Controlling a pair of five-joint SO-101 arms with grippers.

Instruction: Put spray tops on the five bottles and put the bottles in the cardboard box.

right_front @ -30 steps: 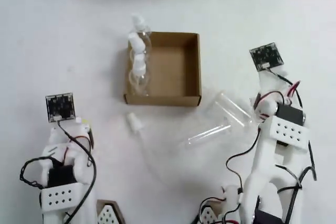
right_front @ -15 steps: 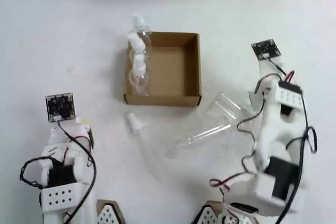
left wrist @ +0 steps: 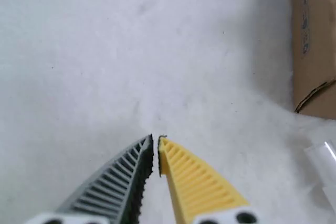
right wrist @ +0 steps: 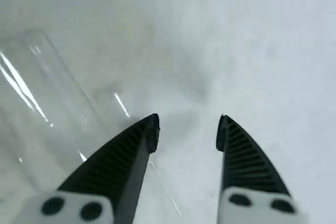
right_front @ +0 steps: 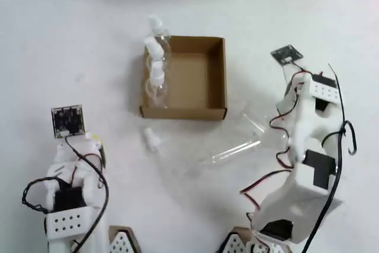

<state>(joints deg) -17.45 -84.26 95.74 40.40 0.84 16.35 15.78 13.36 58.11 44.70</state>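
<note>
- The cardboard box [right_front: 183, 112] sits open on the white table [right_front: 71, 45], out ahead of both arms and between them; the left wrist view catches one brown wall of it [left wrist: 315, 40]
- Inside the box, a row of clear bottles [right_front: 157, 90] fitted with white tops lies along its left wall; the farthest white top pokes out over the far rim, and how many bottles make up the row is hard to tell
- A loose spray top [right_front: 151, 138] lies on the table just in front of the box's near left corner, not touching it
- An uncapped bottle [right_front: 232, 151], clear, lies on its side on the table in front of the box's near right corner, slanting toward the right arm [right_front: 308, 128]
- A second bottle [right_front: 259, 124], also clear and without a top, lies just beyond it, close against the right arm
- The right claw [right wrist: 186, 127] is released, its two black fingers spread with only bare table between them; the second bottle [right wrist: 47, 108] lies just beside one finger, and whether they touch cannot be told
- The left claw [left wrist: 156, 141] is clenched, grey finger and yellow finger meeting tip to tip with nothing between them, low over bare table and well apart from the box
- The left arm [right_front: 71, 170] sits at the near left of the table, away from the loose bottles and the spray top
</note>
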